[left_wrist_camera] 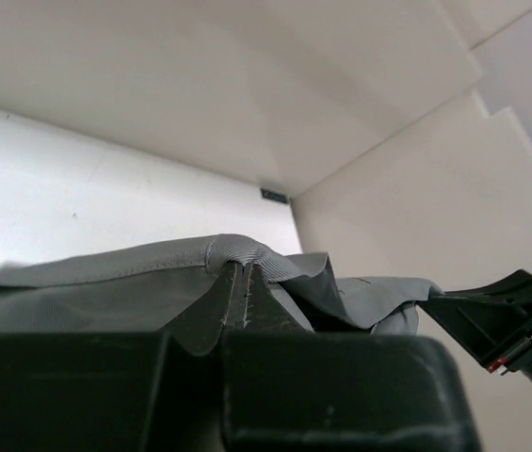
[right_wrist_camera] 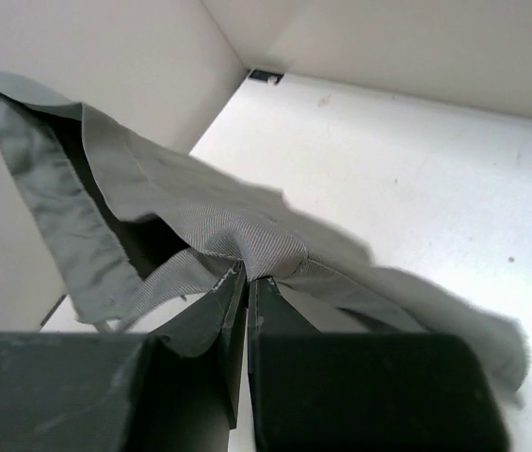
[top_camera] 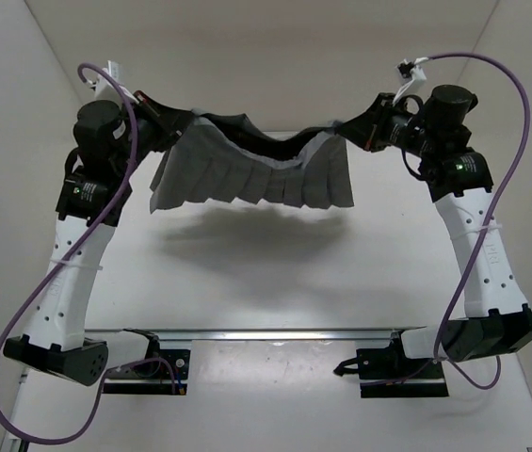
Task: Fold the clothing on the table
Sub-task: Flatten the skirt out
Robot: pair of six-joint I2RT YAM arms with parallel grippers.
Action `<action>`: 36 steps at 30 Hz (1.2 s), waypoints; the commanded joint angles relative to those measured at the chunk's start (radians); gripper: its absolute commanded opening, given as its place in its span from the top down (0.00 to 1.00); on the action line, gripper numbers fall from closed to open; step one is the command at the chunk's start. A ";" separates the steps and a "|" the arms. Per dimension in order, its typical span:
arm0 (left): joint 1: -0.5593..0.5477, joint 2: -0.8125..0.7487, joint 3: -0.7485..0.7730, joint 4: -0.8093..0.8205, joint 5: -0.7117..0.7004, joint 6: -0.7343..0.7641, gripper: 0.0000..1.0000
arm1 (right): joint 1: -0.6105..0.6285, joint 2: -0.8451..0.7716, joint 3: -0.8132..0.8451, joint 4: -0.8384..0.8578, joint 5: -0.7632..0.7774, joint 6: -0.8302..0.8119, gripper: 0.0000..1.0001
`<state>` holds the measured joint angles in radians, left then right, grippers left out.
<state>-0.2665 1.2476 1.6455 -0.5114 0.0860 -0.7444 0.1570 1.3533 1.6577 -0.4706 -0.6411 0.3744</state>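
Across the upper middle of the top view, the pleated grey skirt [top_camera: 256,174] hangs sagging between both hands, clear of the white bench [top_camera: 275,282] (shadow [top_camera: 247,228] underneath). Left hand [left_wrist_camera: 240,280] is fully closed, pinching the skirt's upper-left edge. Right hand [right_wrist_camera: 245,280] is fully closed, pinching the upper-right edge.

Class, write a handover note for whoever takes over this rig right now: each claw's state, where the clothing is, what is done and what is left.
The left claw is shut on the clothing, at the left end of its top edge.
The right claw is shut on the right end of that edge.
The clothing hangs spread between them, sagging in the middle. It looks clear of the table, with its shadow below.
Done: picked up and spread out.
Left: no fold made yet; lay it flat, then fold.
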 commanded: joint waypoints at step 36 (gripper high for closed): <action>0.119 -0.094 -0.585 0.057 0.230 -0.167 1.00 | -0.110 0.035 -0.344 -0.020 -0.137 0.123 1.00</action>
<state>-0.1432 1.2507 1.1862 -0.4679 0.2760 -0.8684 0.0376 1.4971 1.4403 -0.4858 -0.7681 0.4942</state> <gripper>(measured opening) 0.015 0.006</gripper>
